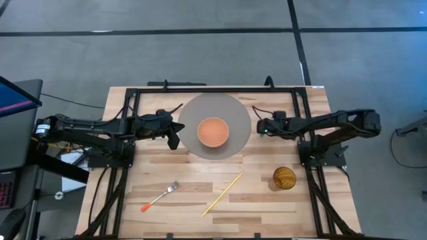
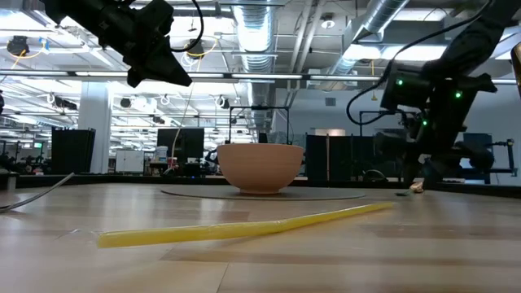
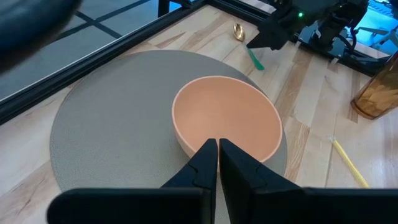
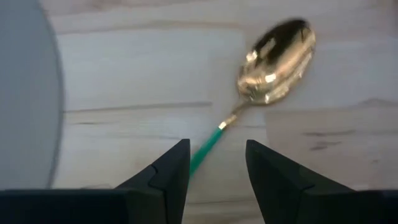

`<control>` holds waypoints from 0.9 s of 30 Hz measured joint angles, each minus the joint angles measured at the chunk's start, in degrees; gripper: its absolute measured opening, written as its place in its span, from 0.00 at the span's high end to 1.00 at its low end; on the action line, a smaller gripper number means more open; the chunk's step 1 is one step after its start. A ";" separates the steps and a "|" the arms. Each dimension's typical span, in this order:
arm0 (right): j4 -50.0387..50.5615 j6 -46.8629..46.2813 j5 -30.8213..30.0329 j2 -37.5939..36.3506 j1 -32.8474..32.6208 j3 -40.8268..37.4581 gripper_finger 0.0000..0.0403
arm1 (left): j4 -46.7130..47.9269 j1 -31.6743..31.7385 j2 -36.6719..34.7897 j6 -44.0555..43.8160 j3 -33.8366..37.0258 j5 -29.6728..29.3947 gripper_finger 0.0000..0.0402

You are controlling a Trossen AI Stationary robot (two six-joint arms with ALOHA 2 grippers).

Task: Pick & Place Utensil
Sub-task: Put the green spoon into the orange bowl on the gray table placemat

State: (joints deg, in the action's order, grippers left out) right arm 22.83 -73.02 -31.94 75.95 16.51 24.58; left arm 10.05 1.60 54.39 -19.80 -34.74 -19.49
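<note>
A gold spoon (image 4: 277, 59) with a green handle (image 4: 208, 146) lies flat on the wood beside the grey round mat (image 1: 235, 113). My right gripper (image 4: 217, 165) is open above it, with one finger on either side of the handle and touching nothing. An orange bowl (image 1: 213, 132) stands on the mat. My left gripper (image 3: 218, 158) is shut and hovers at the mat's left side (image 1: 175, 137), raised above the table and pointing at the bowl. In the high view the right gripper (image 1: 260, 125) hides the spoon.
A fork with an orange handle (image 1: 160, 197) and a yellow stick (image 1: 223, 193) lie near the table's near edge. An amber glass (image 1: 283, 178) stands near the right arm's base. A black frame (image 1: 213, 89) runs along the far edge.
</note>
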 joint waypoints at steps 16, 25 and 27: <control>-1.87 -0.92 -0.84 5.36 -0.83 0.17 0.69 | 0.19 0.01 0.00 0.00 0.00 0.00 0.96; -0.89 -0.68 -0.65 3.91 -3.57 0.06 0.89 | 0.50 0.01 0.00 0.01 0.00 0.02 0.96; -0.86 1.22 -0.60 3.89 -3.51 0.09 0.94 | 0.51 0.00 0.00 0.00 0.00 0.02 0.96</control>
State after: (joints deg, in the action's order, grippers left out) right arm 21.97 -71.80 -32.54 79.83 12.99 24.67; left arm 10.57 1.60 54.39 -19.80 -34.74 -19.46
